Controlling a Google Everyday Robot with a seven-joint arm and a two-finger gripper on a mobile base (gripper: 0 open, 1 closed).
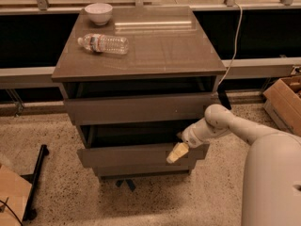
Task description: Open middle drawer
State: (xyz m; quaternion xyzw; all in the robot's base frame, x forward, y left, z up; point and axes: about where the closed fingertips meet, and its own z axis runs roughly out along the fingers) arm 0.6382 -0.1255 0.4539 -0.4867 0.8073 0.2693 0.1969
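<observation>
- Middle drawer (131, 155): glossy grey-brown front, plain and flat, no handle. It's the central one of three in the table (160, 46).
- It stands partly pulled out. A dark opening shows behind the top edge of its front, and the inside is too shadowed to read.
- My gripper (177, 153) is at the right part of that front, its tan tip over the top edge and pointing down-left across the panel.
- Can't tell whether the gripper is hooked behind the edge. Its two fingers are spread wide apart.
- My arm (221, 121) comes in from the right and my white body (273, 178) fills the lower right corner.
- Top drawer front (136, 108), just above, is taller and wider, with a dark gap under the table's slab.
- Lowest drawer front (141, 171) is narrower and sits back beneath the middle one.
- On the table: a clear plastic bottle (103, 44) lying on its side at the left, and a white bowl (98, 13) upright at the back-left corner, apart from the bottle.
- A white cable (235, 41) hangs down behind the table's right side.
- A cardboard box (284, 100) sits on the speckled floor (66, 182) at far right.
</observation>
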